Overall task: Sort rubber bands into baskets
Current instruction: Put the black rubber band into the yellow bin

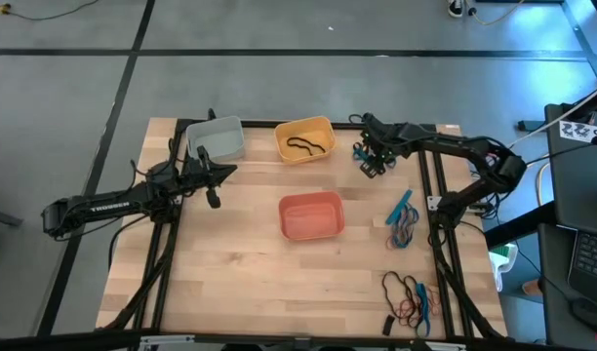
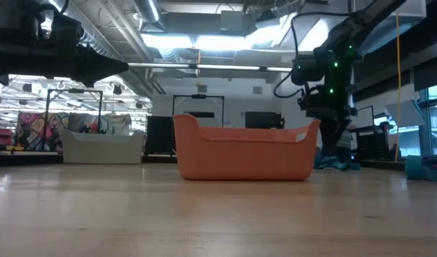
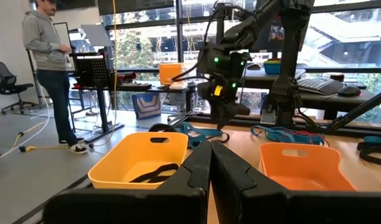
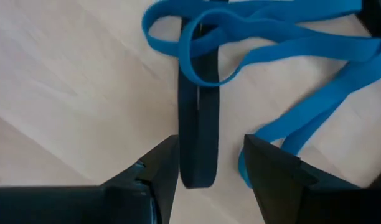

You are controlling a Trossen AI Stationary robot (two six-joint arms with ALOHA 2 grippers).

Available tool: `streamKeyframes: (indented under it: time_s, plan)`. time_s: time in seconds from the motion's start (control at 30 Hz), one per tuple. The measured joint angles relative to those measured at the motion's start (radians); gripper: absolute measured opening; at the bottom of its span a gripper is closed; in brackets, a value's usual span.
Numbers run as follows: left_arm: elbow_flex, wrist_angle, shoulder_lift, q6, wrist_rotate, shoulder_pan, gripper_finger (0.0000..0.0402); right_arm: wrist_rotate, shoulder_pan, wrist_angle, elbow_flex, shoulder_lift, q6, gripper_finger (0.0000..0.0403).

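Note:
My right gripper is low over a tangle of blue rubber bands and one black band at the table's far side, right of the yellow basket. It is open, and its fingers stand on either side of the black band's near end. The yellow basket holds a black band. The grey-white basket stands at the far left and the salmon basket in the middle. My left gripper is shut and empty, above the table beside the grey-white basket.
A pile of blue and dark bands lies right of the salmon basket. A second pile of black, red and blue bands lies near the front right corner. A person stands in the room beyond the table.

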Motion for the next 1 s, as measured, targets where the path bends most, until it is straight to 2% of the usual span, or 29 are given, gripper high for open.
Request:
streamKeyframes:
  time_s: [0.63,0.77,1.0]
  plan:
    - [0.000,0.000,0.000,0.000,0.000,0.000,0.0005,-0.108,-0.084,0.234,-0.172,0.002,0.020,0.0174]
    - [0.000,0.000,0.000,0.001,0.000,0.000,0.0005,-0.107,-0.083,0.233,-0.178,0.002,0.019,0.0134]
    - [0.000,0.000,0.000,0.000,0.000,0.000,0.0005,-0.095,-0.082,0.265,-0.178,0.002,0.000,0.0020]
